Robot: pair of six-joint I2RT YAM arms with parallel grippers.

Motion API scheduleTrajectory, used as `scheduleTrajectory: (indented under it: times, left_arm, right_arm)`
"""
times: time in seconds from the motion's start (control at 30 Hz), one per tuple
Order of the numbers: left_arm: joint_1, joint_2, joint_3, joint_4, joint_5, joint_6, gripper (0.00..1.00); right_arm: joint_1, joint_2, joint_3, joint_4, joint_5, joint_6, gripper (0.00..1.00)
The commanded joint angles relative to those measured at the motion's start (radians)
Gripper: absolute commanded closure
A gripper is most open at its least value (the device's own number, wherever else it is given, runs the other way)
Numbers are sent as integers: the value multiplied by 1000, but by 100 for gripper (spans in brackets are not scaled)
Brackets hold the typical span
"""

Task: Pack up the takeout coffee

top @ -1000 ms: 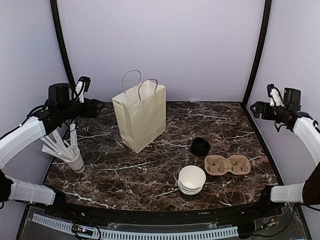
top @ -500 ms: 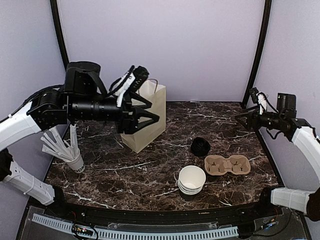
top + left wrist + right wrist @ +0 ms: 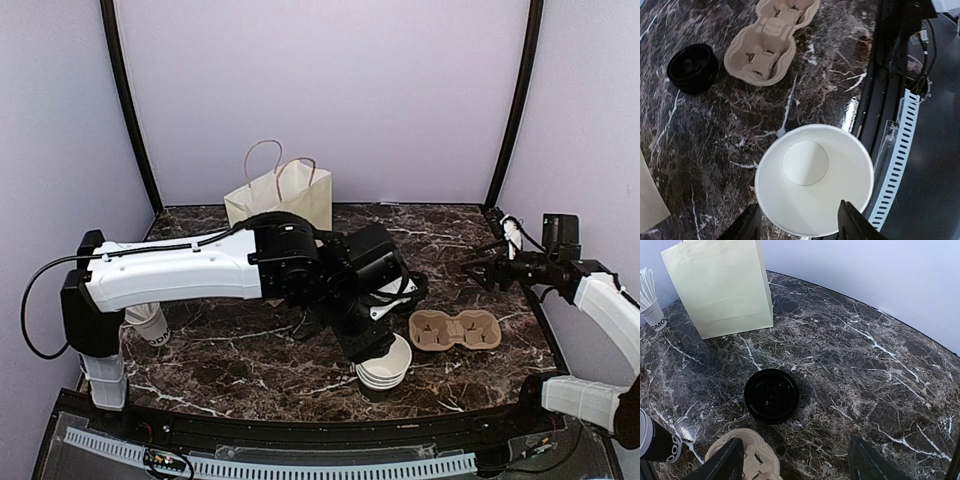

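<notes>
Packing not started: tray (image 3: 772, 42) empty, lids (image 3: 771, 395) stacked beside it, cups (image 3: 814, 180) unlidded, all steps left. My left arm stretches far across worktop (image 3: 250, 350), wrist bent down. Left claw (image 3: 799, 207) open, cup stack directly beneath, no grip visible. Right claw (image 3: 796, 441) open, empty, hovering to the right of lids.

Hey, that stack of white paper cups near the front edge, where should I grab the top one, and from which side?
By its rim, from straight above. The top cup stands upright, mouth open, nested in the stack, so only its upper band is free; a low side grip would likely catch the cups beneath. The left gripper hangs over it, jaws open.
</notes>
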Motion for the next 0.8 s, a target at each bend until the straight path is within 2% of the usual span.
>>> scheduleTrajectory:
  times: [0.0,0.1,0.33,0.77]
  left_arm:
    - [-1,-15,84,-131,-102,-174,43]
    - [1,7,88,-148,-66,-234,46]
    - [19,19,87,-145,25,-297,64]
    - [77,65,99,-152,74,-301,67]
  right_arm:
    - [8,-15,-17,53,-18,-34,27]
    - [8,-5,-16,51,-11,-42,27]
    - [8,-5,-7,37,4,-64,27]
    - [9,-10,-10,18,14,-97,26]
